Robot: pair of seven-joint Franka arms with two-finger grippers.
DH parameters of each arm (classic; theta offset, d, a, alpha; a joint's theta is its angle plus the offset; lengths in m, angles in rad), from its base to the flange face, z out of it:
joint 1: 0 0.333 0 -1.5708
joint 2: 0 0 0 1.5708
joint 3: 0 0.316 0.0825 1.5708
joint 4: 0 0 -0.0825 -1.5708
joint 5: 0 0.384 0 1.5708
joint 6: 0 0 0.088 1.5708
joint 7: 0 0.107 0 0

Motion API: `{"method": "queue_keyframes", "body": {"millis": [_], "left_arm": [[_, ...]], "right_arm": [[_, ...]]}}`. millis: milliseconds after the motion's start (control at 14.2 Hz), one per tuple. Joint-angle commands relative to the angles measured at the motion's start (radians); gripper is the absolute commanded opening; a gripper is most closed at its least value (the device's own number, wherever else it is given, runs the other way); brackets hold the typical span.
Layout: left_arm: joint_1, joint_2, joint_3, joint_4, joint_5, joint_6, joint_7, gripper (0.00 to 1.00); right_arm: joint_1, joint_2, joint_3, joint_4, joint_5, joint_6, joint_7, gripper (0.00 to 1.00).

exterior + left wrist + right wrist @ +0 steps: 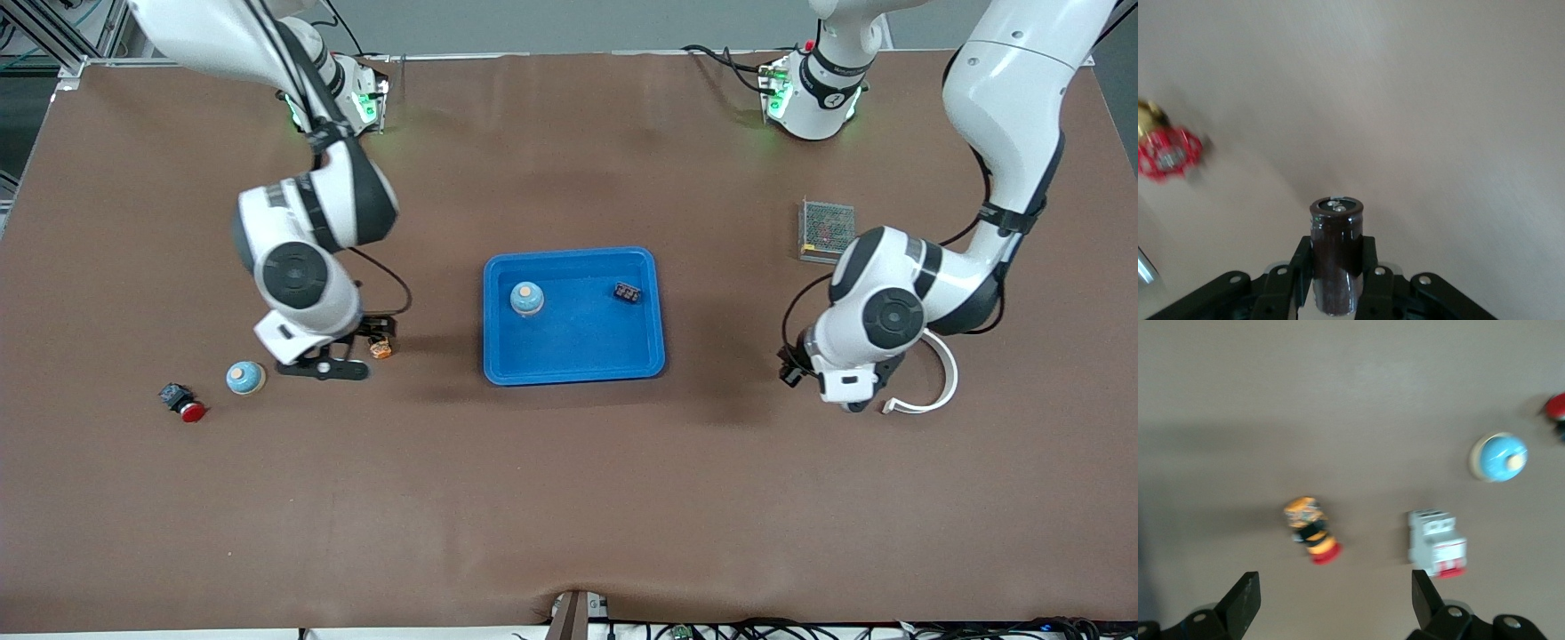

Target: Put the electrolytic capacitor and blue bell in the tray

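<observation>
capacitor (1336, 263), dark and cylindrical, sits clamped in the left gripper (1336, 280) over bare table near the left arm's end. tray (574, 356) at mid-table holds 1 blue bell (526, 299). right gripper (1331, 600) hangs spread wide over an orange part (1311, 529), with a second bell (244, 378) lying nearby.

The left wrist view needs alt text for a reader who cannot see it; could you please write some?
The left tool is shut on a dark cylindrical electrolytic capacitor, held upright over the bare brown table. A blurred red and brass part lies on the table at the view's edge.
</observation>
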Motion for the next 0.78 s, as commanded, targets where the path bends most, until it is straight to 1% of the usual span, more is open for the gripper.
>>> {"method": "queue_keyframes", "body": {"millis": [0, 141, 282, 564, 705], "left_arm": [[-0.095, 0.019, -0.003, 0.046, -0.005, -0.019, -0.136, 0.00], [-0.166, 0.048, -0.003, 0.085, -0.005, -0.016, -0.222, 0.00], [-0.223, 0.077, -0.003, 0.128, -0.005, -0.008, -0.287, 0.00], [-0.312, 0.140, -0.001, 0.202, -0.001, -0.004, -0.399, 0.00], [-0.356, 0.161, -0.001, 0.222, -0.001, 0.019, -0.422, 0.00]], "right_arm": [[-0.090, -0.103, 0.019, -0.130, -0.030, 0.083, -0.200, 1.00], [-0.155, -0.140, 0.019, -0.221, -0.030, 0.201, -0.351, 1.00], [-0.198, -0.156, 0.019, -0.296, -0.031, 0.318, -0.475, 1.00], [-0.311, -0.147, 0.019, -0.364, -0.031, 0.487, -0.681, 1.00], [-0.366, -0.143, 0.021, -0.365, -0.031, 0.507, -0.735, 1.00]]}}
